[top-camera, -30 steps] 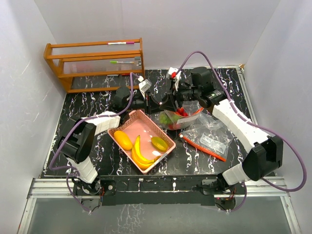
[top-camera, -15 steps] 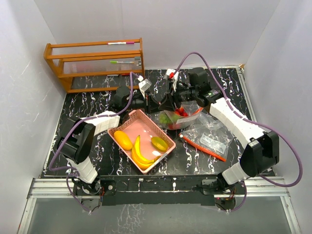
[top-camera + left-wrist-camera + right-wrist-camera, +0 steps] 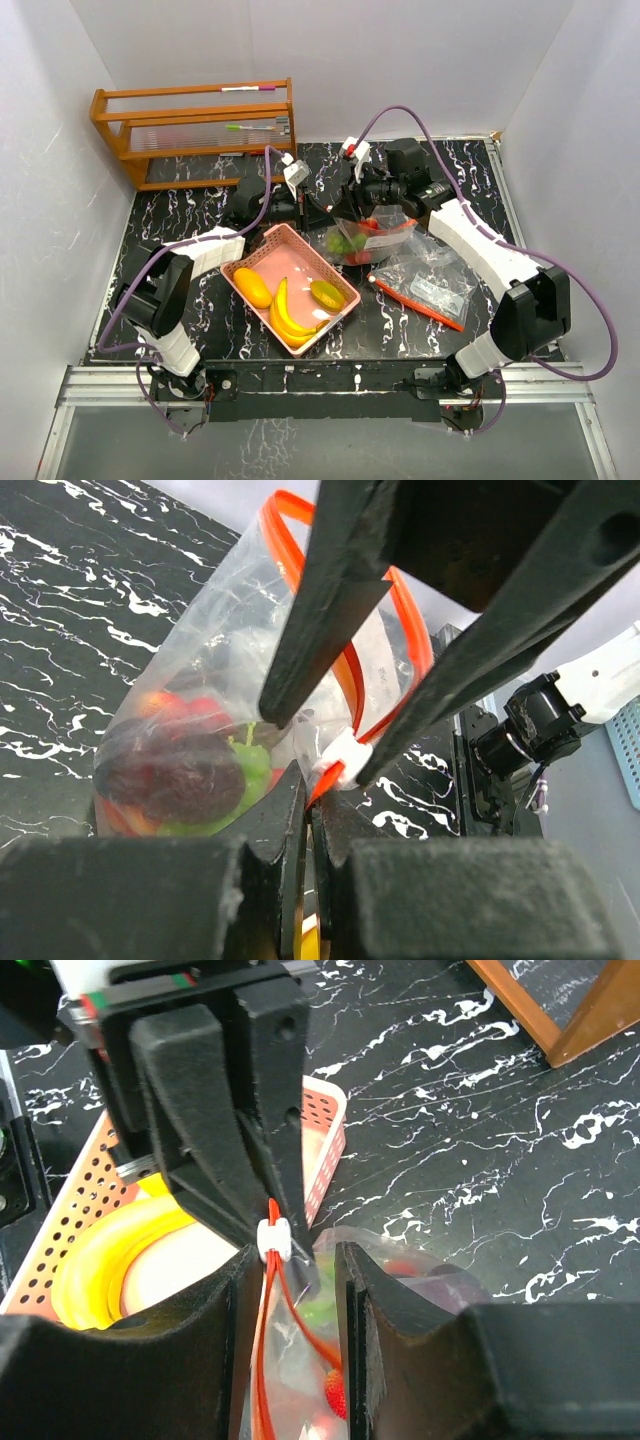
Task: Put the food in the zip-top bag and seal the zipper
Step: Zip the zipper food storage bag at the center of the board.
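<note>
Table (image 3: pixel 215 320): black marble surface, hemmed by white walls on three sides; bare marble is seen left of the basket and at the back right corner.
Wooden rack (image 3: pixel 195 125): set against the back left corner, close behind the left arm.
Pink basket (image 3: pixel 290 255): laid at an angle near the front edge; a banana bunch (image 3: pixel 285 318), a mango-like fruit (image 3: pixel 252 287) and a green-yellow fruit (image 3: pixel 326 294) are held in it.
Second bag (image 3: pixel 425 280): laid flat just right of the basket.
Zip-top bag (image 3: pixel 365 238): held up between the two grippers behind the basket; red pieces (image 3: pixel 372 226) and green pieces (image 3: pixel 342 243) are seen inside.
Left gripper (image 3: pixel 308 790): fingers pressed together on the bag's orange zipper edge.
Right gripper (image 3: pixel 290 1260): fingers kept narrowly apart, set astride the zipper.
White slider (image 3: pixel 272 1240): seen between the right fingers, at the zipper's end beside the left gripper.
Change: the right arm's lower link has been drawn in from the table's right edge; the basket and its fruit are unmoved.
</note>
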Robot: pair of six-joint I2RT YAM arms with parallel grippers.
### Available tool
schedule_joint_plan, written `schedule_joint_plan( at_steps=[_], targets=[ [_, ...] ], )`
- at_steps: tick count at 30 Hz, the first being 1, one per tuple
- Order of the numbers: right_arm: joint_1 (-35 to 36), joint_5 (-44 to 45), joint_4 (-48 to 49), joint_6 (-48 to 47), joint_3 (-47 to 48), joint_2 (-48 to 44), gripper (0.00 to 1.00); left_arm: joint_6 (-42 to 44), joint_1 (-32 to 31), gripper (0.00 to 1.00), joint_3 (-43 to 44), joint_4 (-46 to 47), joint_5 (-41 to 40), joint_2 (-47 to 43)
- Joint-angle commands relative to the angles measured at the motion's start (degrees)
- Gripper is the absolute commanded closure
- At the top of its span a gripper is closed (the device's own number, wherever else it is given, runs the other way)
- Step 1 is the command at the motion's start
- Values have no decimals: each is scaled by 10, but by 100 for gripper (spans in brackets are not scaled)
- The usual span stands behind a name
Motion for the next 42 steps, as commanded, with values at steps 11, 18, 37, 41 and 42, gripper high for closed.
schedule_joint_plan(
  at_steps=[11,18,37,41,42],
  targets=[
    [0,-13,36,25,45,20,62,7,-1,100,21,18,13,-47],
    [-1,-48,28,31,62,33,80,7,-1,100,18,20,10,-49],
    [-28,65,-68,-3,22,-13,92,-57,33,100,5,104,2,-49],
    [-36,65,-73,-9,18,-28,92,-57,41,100,5,104,-2,-47],
    [-38,64,-75,-9,18,-31,92,-58,43,100,5,104,-2,-46]
  ],
)
